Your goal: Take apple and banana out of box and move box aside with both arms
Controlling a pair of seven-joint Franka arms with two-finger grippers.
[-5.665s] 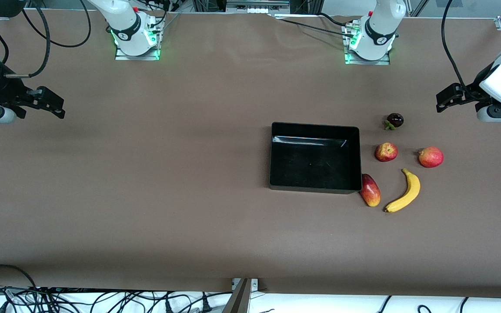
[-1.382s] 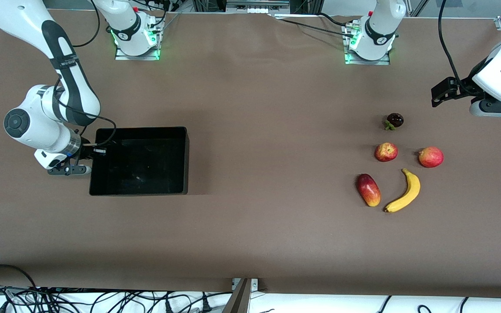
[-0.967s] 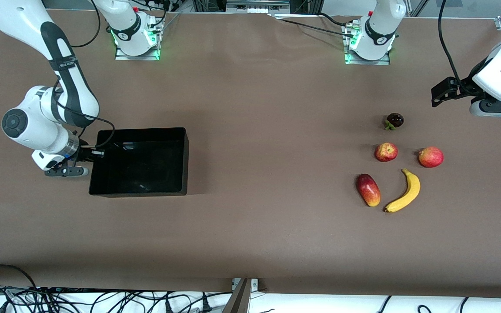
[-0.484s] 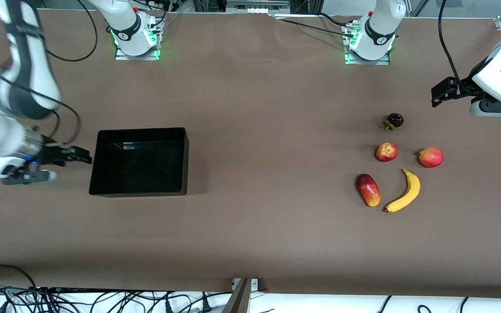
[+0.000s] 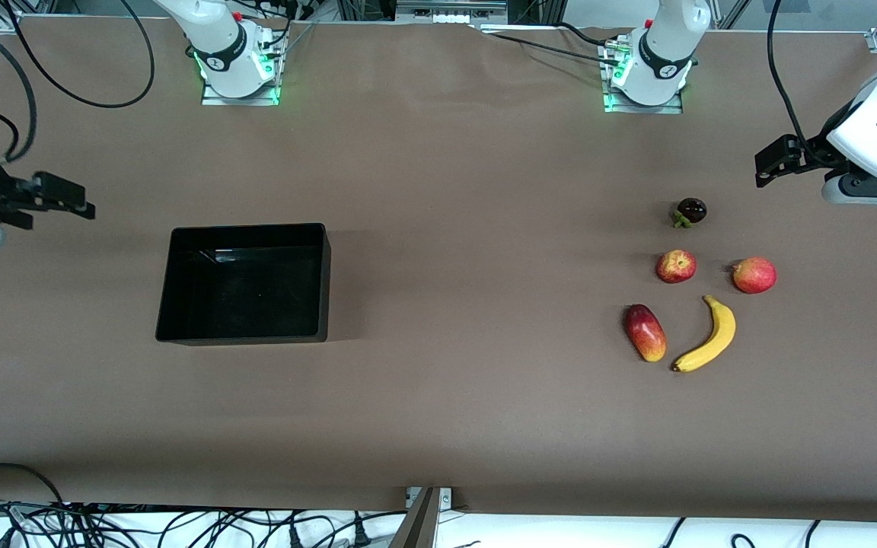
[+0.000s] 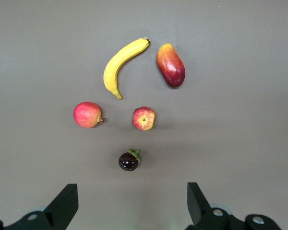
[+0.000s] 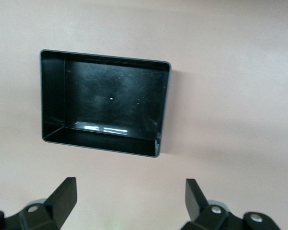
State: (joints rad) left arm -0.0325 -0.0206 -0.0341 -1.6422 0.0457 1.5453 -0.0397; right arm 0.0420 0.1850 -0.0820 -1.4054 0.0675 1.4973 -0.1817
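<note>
Both hands are hanging wide open and empty: the right hand (image 5: 65,199) near the box (image 5: 244,283), the left hand (image 5: 770,164) near the fruits (image 5: 693,281).

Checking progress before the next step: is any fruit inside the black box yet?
No: the front view shows the black box holding nothing, while the fruits lie together on the table toward the left arm's end.

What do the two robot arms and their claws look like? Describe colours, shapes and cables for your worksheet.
Both arms are glossy white with rounded segments and dark joint bands. Their bases glow green at the foot. Each ends in a black two-finger claw: the left claw and the right claw have flat, angular fingers. Black cables trail loosely from both arms.
</note>
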